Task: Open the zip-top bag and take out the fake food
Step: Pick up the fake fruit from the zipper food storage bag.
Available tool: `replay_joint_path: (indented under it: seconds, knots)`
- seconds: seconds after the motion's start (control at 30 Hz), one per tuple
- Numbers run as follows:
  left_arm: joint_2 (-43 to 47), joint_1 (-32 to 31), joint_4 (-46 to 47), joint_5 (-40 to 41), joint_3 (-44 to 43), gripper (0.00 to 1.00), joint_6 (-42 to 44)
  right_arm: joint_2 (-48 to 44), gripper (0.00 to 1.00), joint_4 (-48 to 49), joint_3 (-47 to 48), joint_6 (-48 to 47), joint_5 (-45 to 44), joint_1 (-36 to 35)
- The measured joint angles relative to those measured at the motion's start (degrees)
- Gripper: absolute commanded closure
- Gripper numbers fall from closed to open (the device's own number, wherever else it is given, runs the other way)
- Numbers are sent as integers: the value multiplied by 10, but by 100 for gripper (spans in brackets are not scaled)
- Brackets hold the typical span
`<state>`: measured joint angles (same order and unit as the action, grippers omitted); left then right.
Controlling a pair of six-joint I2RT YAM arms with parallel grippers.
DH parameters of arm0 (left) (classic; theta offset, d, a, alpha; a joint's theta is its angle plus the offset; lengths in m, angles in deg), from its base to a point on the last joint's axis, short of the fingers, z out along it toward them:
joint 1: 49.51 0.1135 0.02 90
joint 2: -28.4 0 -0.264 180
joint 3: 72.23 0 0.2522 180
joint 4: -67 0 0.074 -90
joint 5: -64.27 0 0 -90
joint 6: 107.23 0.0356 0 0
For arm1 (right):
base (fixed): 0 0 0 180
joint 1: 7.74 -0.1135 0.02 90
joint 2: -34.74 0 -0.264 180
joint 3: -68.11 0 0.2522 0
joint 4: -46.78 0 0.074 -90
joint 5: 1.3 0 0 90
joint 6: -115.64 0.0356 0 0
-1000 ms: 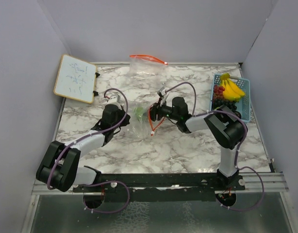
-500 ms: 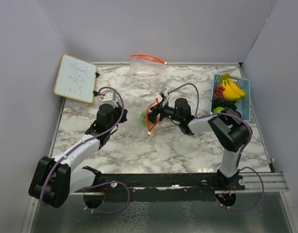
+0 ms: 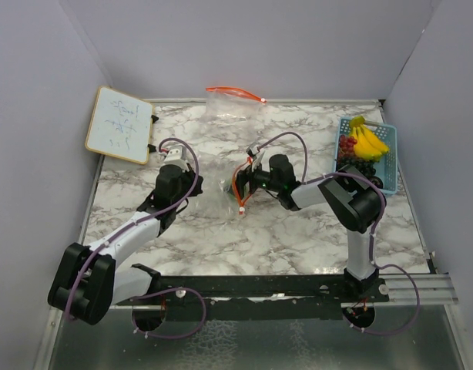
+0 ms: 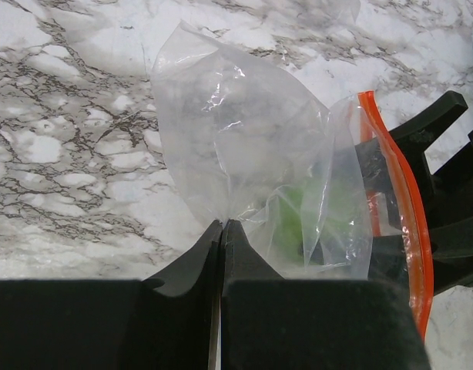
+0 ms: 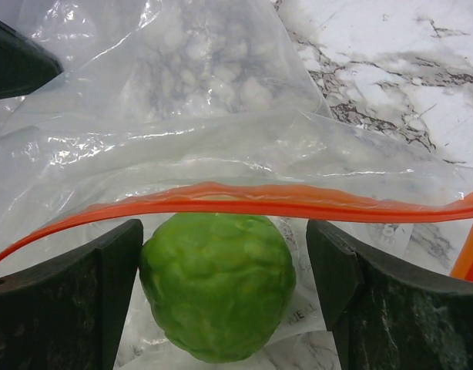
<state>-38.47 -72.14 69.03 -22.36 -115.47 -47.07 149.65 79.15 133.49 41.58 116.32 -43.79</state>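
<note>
1. Zip-top bag (image 3: 219,194) lies crumpled about mid-bench on the marbled bench (image 3: 298,231), between the 2 grippers. Its orange zip strip (image 5: 221,199) is parted and faces the right arm.
2. The round lime-green fruit (image 5: 217,285) sits just inside the bag's mouth on the lower film, with the zip strip arching over its top. In the left wrist view it shows only as a green blur through the plastic.
3. The left gripper (image 4: 222,225) is closed tight. Its 2 fingers are pressed together on a pinch of clear film on the side away from the zip strip.
4. The right gripper (image 5: 225,258) is spread wide at the mouth, with 1 finger on each side of the fruit. The finger at the left of the wrist view is touching or just beside the fruit. The other stands clear of it, so nothing is clamped.
5. A yellow banana bunch (image 3: 367,140) and a dark red grape cluster (image 3: 347,145) lie in a light-blue basket (image 3: 390,158) at the bench's far right, well apart from the bag.
6. A second clear bag (image 3: 233,104) with an orange zip stands against the back wall.
7. A small whiteboard (image 3: 119,123) with handwriting sits at the far left corner.
</note>
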Motion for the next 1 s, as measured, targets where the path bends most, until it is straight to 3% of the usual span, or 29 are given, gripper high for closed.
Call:
replay_joint_path:
  seconds: [0.2, 0.37, 0.6, 0.8, 1.0]
  knots:
    - [-15, 0, 1, -1, 0, 100, -2, 0, 22, -17, -8, -12, 0, 0]
    - [-17, 0, 2, -1, 0, 100, -2, 0, 39, -33, -13, -11, -14, 0]
    - [-17, 0, 1, -1, 0, 100, -2, -19, 38, -63, -14, 3, -52, 0]
    - [-19, 0, 2, -1, 0, 100, -2, -101, 39, -130, -24, 1, -102, 10]
    - [-29, 0, 4, -1, 0, 100, -2, -242, 39, -142, -95, 9, -112, 107]
